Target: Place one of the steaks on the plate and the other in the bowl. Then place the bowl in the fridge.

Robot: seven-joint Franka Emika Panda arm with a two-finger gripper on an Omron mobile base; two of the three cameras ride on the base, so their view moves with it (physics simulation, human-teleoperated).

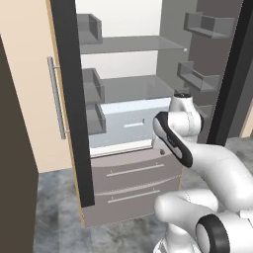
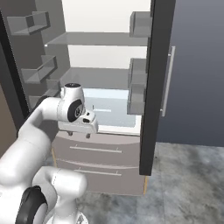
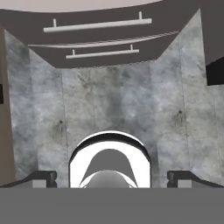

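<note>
The fridge (image 1: 129,89) stands with both doors swung open, its grey shelves (image 2: 101,75) and pale crisper box in sight, and two shut lower drawers (image 2: 97,151) beneath. My gripper (image 2: 79,134) hangs in front of the drawers at about crisper height, pointing down at the floor. In the hand view my gripper (image 3: 112,177) is open, its fingertips (image 3: 42,177) far apart with nothing between them, and the drawers (image 3: 97,27) lie at the top. The steaks, the plate and the bowl are out of view.
The left door (image 1: 69,99) and right door (image 2: 154,87) jut toward me on either side of the arm, each carrying bins on its inner face. A tan panel with a bar handle (image 1: 58,98) flanks the left. Grey stone floor (image 3: 109,100) lies below.
</note>
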